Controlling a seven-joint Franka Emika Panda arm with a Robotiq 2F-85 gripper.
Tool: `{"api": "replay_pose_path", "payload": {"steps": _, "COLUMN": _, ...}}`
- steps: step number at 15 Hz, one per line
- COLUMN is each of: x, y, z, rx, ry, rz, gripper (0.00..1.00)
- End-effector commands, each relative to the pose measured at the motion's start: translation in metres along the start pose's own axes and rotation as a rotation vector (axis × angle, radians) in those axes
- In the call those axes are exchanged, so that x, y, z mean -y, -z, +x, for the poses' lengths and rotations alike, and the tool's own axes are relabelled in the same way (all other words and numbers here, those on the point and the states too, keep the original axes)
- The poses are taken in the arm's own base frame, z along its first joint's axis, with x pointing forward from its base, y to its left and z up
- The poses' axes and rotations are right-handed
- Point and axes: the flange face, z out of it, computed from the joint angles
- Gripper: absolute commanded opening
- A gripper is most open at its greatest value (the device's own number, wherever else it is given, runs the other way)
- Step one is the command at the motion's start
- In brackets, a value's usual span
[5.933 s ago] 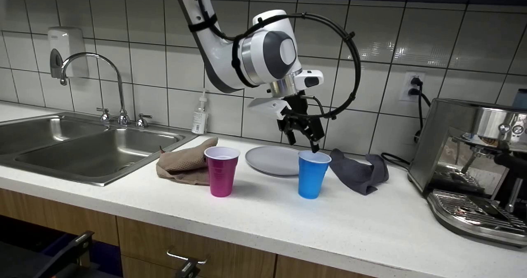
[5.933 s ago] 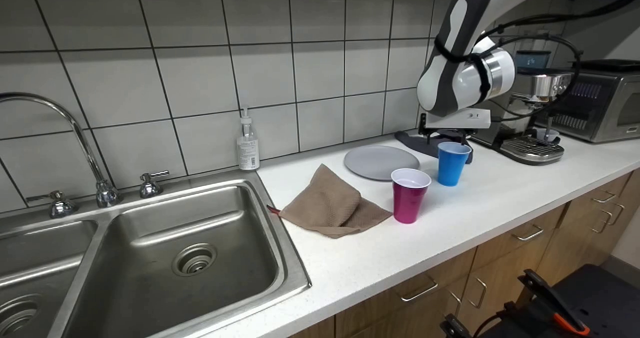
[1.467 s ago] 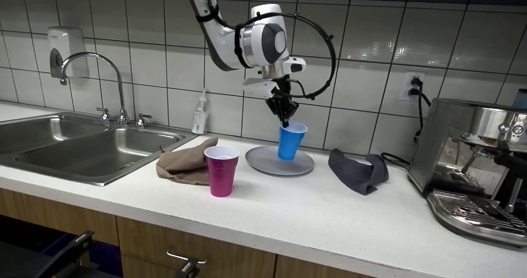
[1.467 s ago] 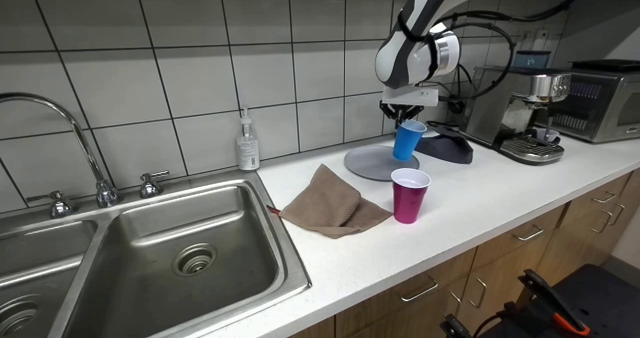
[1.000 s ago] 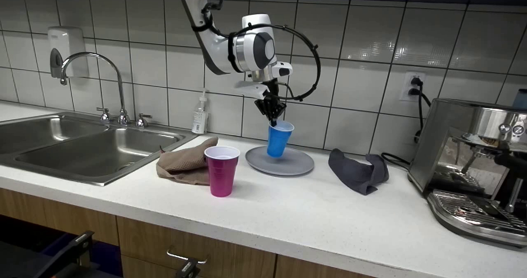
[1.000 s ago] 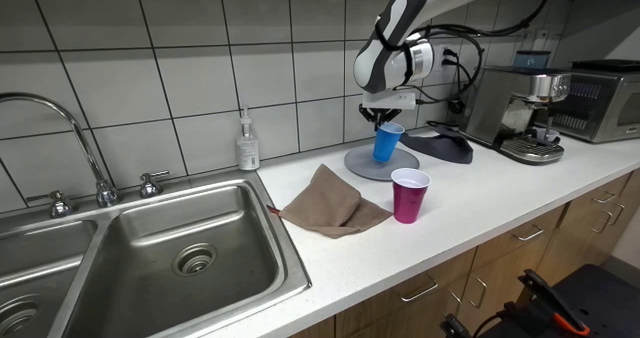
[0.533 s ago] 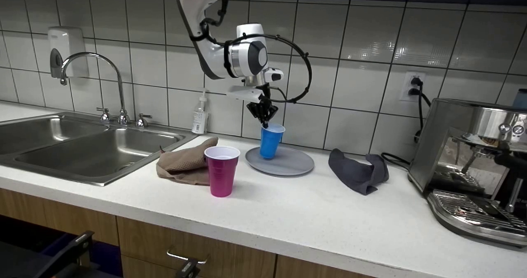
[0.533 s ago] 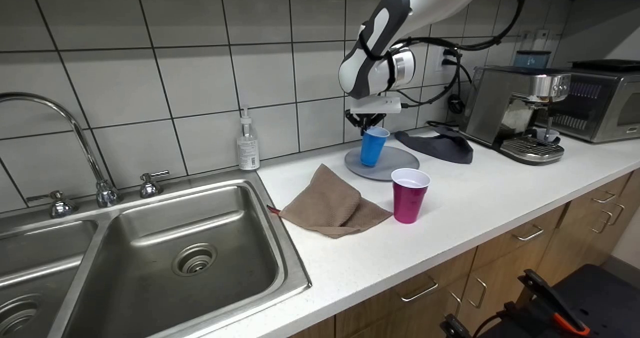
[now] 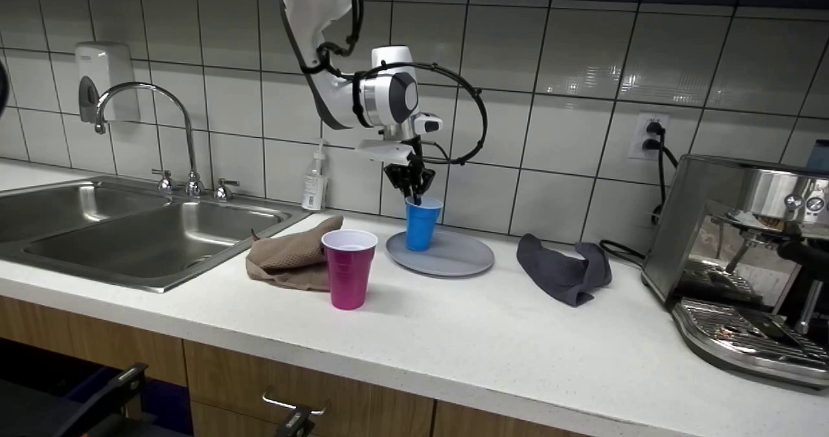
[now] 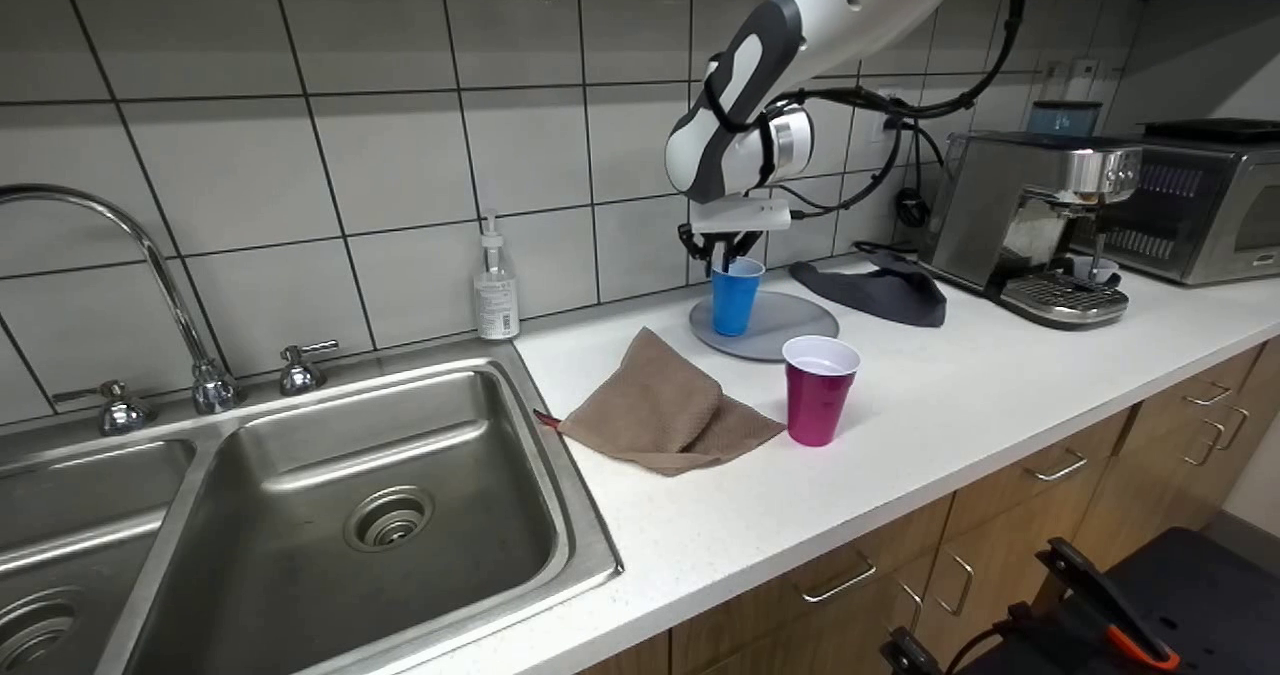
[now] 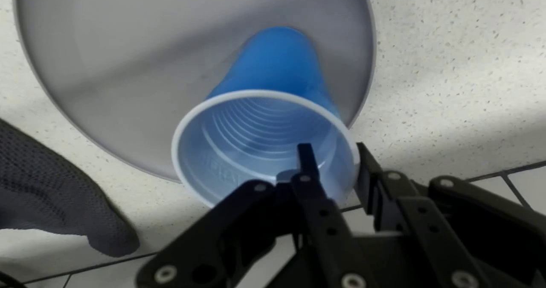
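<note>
- Over the last few seconds the blue cup (image 9: 421,230) has gone from the counter (image 9: 550,346), beside the gray plate (image 9: 456,257) toward the coffee machine (image 10: 1000,205), onto that plate; its lean of a second ago has straightened.
- It stands upright on the part of the plate nearer the sink (image 10: 588,545), its base apparently flat, so it likely bears its own weight.
- Above that part of the plate, the gripper (image 11: 332,149) straddles the cup's rim with fingers apart, one inside and one outside, a stance that would suit pinching a thin wall; whether the outer finger touches the rim, I cannot tell.
- That cup wall, between the fingers, bars sideways travel; close behind the plate rises the tiled wall (image 9: 482,194).
- Around the plate: magenta cup (image 9: 349,275) in front, brown cloth (image 10: 665,405) toward the sink, dark cloth (image 9: 560,272) toward the coffee machine.
</note>
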Motion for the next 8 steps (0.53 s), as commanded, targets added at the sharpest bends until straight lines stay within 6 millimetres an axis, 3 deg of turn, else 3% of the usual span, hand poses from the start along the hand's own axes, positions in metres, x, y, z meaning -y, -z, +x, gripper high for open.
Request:
{"api": "replay_pose_path", "payload": {"steps": 1, "x": -0.002, "y": 0.006, "z": 0.012, "rx": 0.01, "ry": 0.017, "rz": 0.024, "gripper": 0.59}}
{"api": "replay_pose_path", "payload": {"steps": 6, "x": -0.005, "y": 0.017, "z": 0.014, "rx": -0.006, "ry": 0.028, "rz": 0.04, "gripper": 0.98}}
{"api": "replay_pose_path", "payload": {"steps": 8, "x": -0.005, "y": 0.021, "z": 0.013, "rx": -0.008, "ry": 0.032, "rz": 0.047, "gripper": 1.0}}
